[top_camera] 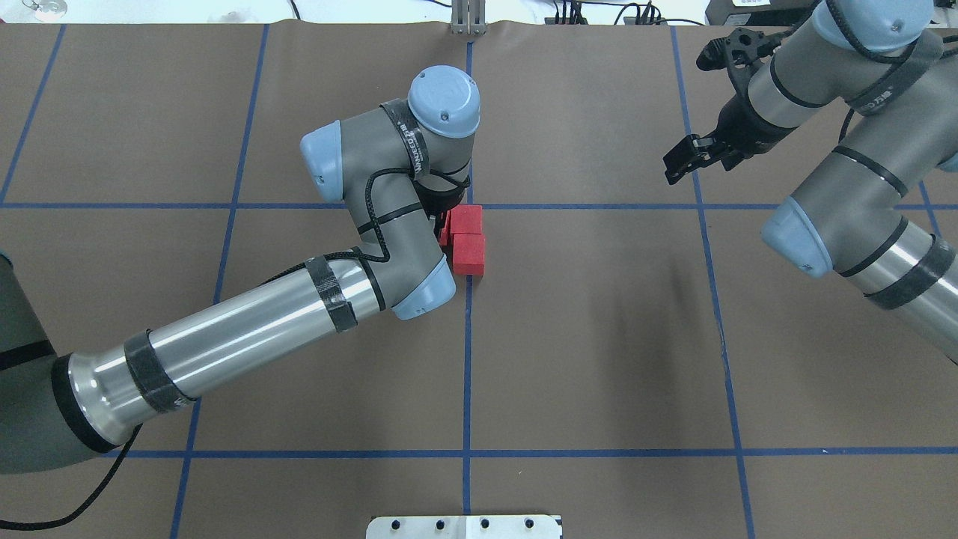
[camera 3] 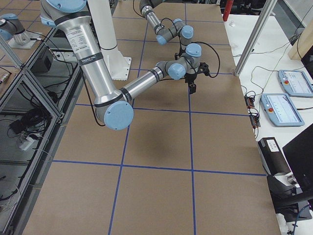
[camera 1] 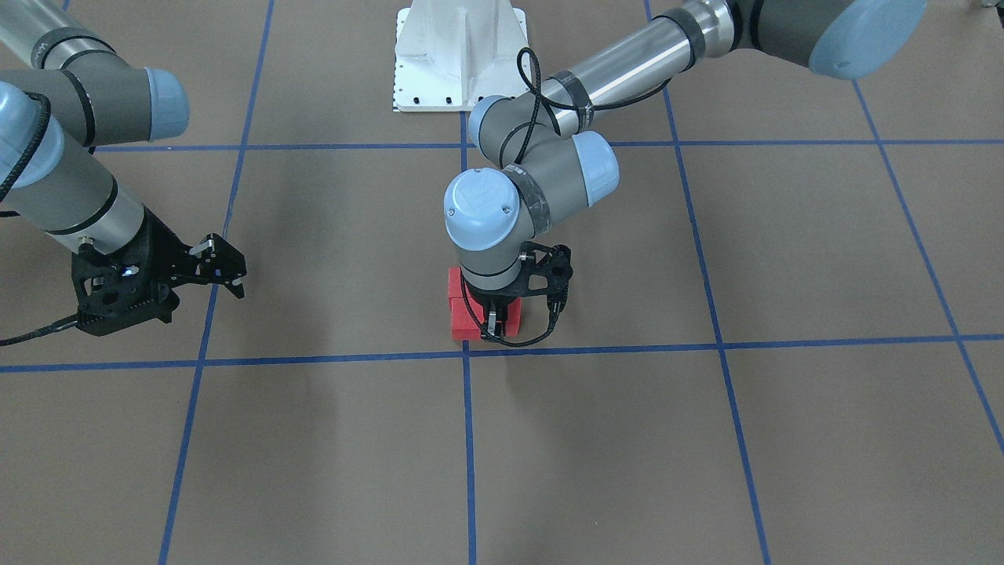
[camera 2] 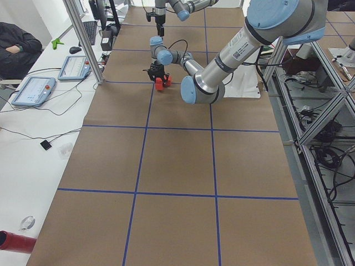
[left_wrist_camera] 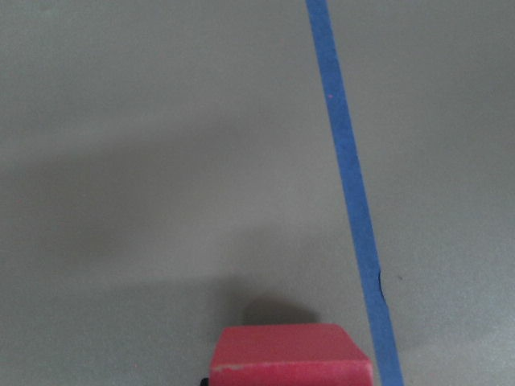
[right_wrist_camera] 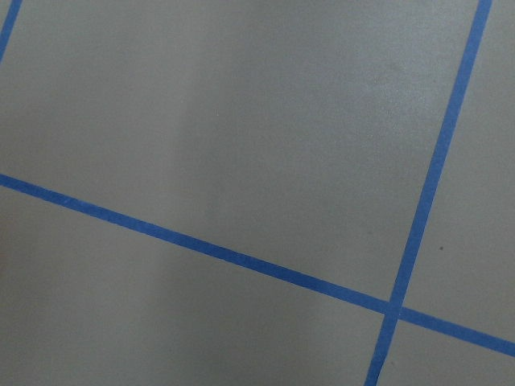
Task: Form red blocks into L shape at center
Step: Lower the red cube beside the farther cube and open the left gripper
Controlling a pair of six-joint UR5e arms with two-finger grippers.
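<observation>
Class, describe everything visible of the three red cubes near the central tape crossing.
The three small matte red cubes lie flat on the brown paper in an L, just robot-side of the blue tape crossing. Two line up over a tape line; the third, left of the farther one, is held in the left claw.

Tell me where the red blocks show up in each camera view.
Front-facing: red blocks, center, just above the blue tape crossing.
Overhead: blocks center, just below that crossing.
Exterior left: blocks far end, upper left of middle.
Exterior right: no red visible.
Left wrist: one block at bottom edge.
Right wrist: not in it.
Shared landmark: the tape crossing beside them.
</observation>
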